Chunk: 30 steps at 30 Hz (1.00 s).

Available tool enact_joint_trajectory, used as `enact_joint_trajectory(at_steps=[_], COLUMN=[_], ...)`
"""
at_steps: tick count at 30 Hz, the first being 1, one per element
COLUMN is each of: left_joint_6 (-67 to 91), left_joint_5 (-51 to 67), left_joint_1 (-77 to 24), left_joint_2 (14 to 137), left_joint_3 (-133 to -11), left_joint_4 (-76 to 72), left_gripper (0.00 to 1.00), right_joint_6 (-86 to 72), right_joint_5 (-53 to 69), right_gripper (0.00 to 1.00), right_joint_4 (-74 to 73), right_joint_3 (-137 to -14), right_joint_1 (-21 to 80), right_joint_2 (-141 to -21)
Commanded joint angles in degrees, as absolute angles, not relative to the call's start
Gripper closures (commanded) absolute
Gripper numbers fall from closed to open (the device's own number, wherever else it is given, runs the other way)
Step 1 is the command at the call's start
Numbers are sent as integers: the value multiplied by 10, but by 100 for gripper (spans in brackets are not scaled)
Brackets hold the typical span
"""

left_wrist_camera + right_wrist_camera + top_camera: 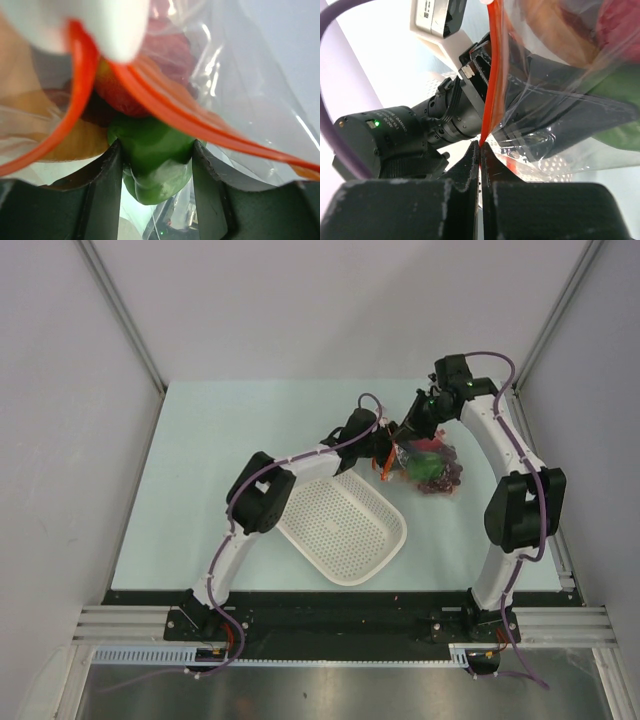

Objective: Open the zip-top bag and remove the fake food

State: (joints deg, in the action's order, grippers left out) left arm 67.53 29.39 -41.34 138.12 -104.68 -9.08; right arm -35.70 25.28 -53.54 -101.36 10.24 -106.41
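The clear zip-top bag (430, 468) lies at the table's middle right, its orange-red zipper strip (165, 107) parted at the mouth. My left gripper (156, 165) reaches into the mouth and is shut on the green bell pepper (152, 160). A red round fruit (120, 95) and an orange piece (70, 142) lie behind it inside the bag. The dark purple grape bunch (445, 478) shows through the plastic in the top view. My right gripper (481, 145) is shut on the zipper strip's edge (492, 85) and holds it up; it also shows in the top view (408, 432).
A white perforated basket (345, 525) lies just near-left of the bag, under the left arm's forearm. Grey walls stand at both sides of the pale table (220, 430). The two arms' wrists meet close together over the bag.
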Motion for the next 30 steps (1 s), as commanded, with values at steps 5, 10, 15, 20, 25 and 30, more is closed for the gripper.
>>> enact_joint_trajectory(at_steps=[5, 10, 15, 20, 25, 30], left_joint_6=[626, 555, 515, 440, 381, 329], left_joint_5=[309, 286, 254, 205, 185, 181], left_joint_1=[-398, -393, -387, -381, -376, -377], left_joint_2=[1307, 1261, 1220, 1182, 1127, 1028], left_joint_3=[-1048, -1049, -1035, -1029, -1029, -949], left_joint_4=[-86, -4, 78, 155, 243, 291], left_gripper=[100, 100, 100, 100, 100, 100], right_joint_6=[-316, -283, -255, -238, -230, -227], right_joint_5=[238, 207, 176, 148, 139, 148], right_gripper=[100, 100, 100, 100, 100, 100], right_joint_4=[-519, -523, -519, -517, -514, -514], right_joint_3=[-979, -971, -952, -946, -947, -955], right_joint_1=[76, 69, 69, 68, 68, 67], right_joint_2=[-1000, -992, -974, -973, -972, -975])
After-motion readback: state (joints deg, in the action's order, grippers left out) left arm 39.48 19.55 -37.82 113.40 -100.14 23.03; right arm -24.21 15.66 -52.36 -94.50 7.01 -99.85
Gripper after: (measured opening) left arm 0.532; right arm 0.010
